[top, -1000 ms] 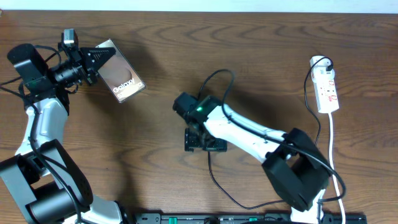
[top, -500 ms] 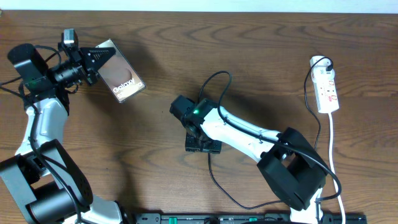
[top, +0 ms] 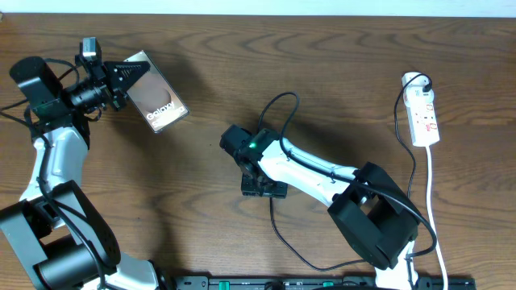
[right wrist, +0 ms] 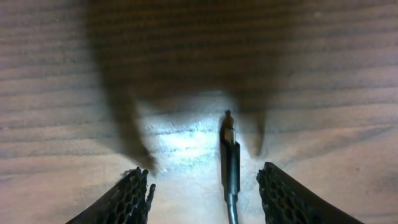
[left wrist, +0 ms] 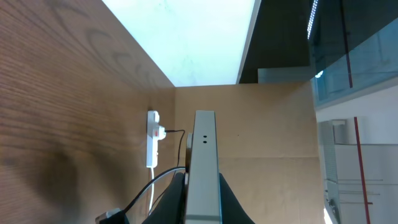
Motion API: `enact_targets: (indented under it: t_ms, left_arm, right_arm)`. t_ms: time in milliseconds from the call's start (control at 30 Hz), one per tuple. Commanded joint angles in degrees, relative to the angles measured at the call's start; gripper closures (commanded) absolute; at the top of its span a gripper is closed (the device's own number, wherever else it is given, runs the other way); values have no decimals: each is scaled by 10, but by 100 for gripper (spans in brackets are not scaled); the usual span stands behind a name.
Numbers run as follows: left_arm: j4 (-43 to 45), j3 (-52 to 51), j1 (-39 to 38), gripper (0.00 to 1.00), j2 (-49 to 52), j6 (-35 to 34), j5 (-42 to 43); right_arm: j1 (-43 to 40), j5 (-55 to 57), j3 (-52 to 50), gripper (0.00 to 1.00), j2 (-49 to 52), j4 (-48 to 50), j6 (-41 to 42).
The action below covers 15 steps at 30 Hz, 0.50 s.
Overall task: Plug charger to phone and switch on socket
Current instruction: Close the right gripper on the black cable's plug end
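Note:
The bronze-brown phone (top: 159,102) with white "Galaxy" lettering hangs tilted above the table at the far left, and my left gripper (top: 133,75) is shut on one end of it. The left wrist view shows the phone's thin edge (left wrist: 204,155) clamped between the fingers. The charger (top: 274,226) is a thin black cable near the table's middle. Its plug tip (right wrist: 229,155) lies flat on the wood between the pads of my right gripper (right wrist: 205,190), nearer the right pad. That right gripper (top: 262,187) is open and lowered to the table. The white socket (top: 424,113) lies at the far right.
A white lead (top: 434,201) runs from the socket toward the front edge. A black cable (top: 399,121) curves beside the socket's white plug. A black rail (top: 322,282) lines the front edge. In the left wrist view the socket (left wrist: 152,138) appears far off on the wood.
My right gripper's fingers have narrowed around the charger's plug tip, and that arm has shifted slightly to the left. The left arm and the phone have not moved.

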Motion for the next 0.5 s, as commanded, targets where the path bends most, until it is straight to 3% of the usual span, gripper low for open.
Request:
enact_targets:
  t_ms: [0, 267, 333, 433, 467]
  left_arm:
    - [5, 3, 0, 93, -1, 4, 18]
    - [5, 3, 0, 93, -1, 8, 17]
    - [5, 3, 0, 92, -1, 10, 17]
    - [5, 3, 0, 93, -1, 10, 17]
    - [5, 3, 0, 93, -1, 10, 17]
  right_arm:
    - [2, 16, -19, 45, 6, 10, 8]
    - [2, 14, -23, 62, 6, 14, 8]
    - [2, 12, -23, 71, 6, 14, 7]
    - [2, 12, -23, 97, 6, 14, 8]
    - [1, 9, -23, 99, 6, 14, 8]
